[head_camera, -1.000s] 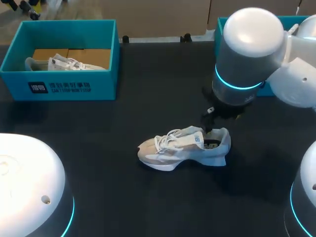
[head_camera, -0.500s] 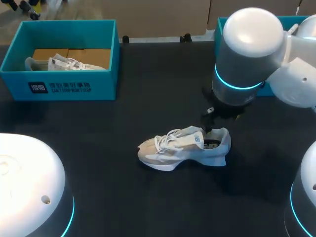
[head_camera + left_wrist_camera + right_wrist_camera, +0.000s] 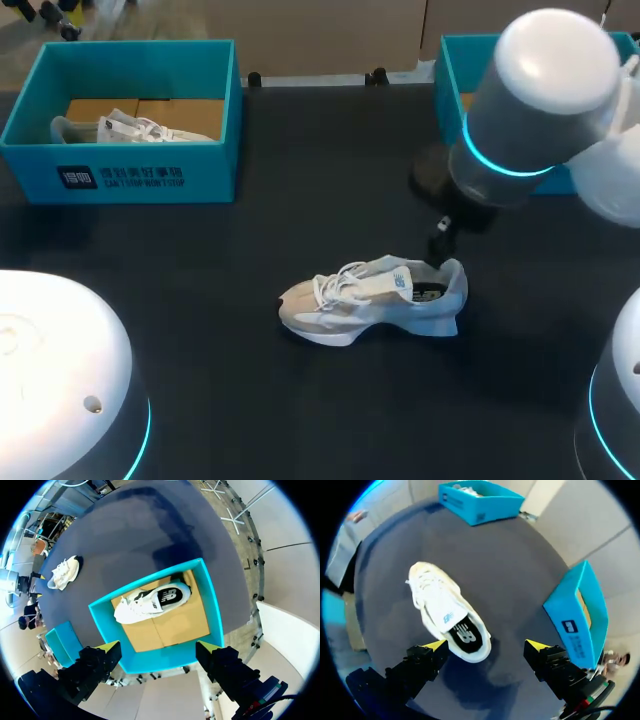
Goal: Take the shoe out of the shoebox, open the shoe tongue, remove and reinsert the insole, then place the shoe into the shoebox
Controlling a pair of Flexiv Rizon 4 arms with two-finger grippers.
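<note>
Black table (image 3: 300, 200): 1 loose shoe (image 3: 370, 300), 1 boxed shoe (image 3: 130, 128), 2 shoeboxes (image 3: 140, 178) (image 3: 450, 70)

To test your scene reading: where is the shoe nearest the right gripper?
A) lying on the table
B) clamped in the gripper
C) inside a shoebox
A: the shoe lies on the table, with the open right gripper over its heel.

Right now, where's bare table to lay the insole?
Two bare patches on the table: between the left box and the shoe, and the strip in front of the shoe toward the near edge. Crowded at the shoe's heel: the right claw hangs open over it, with the right box behind.
</note>
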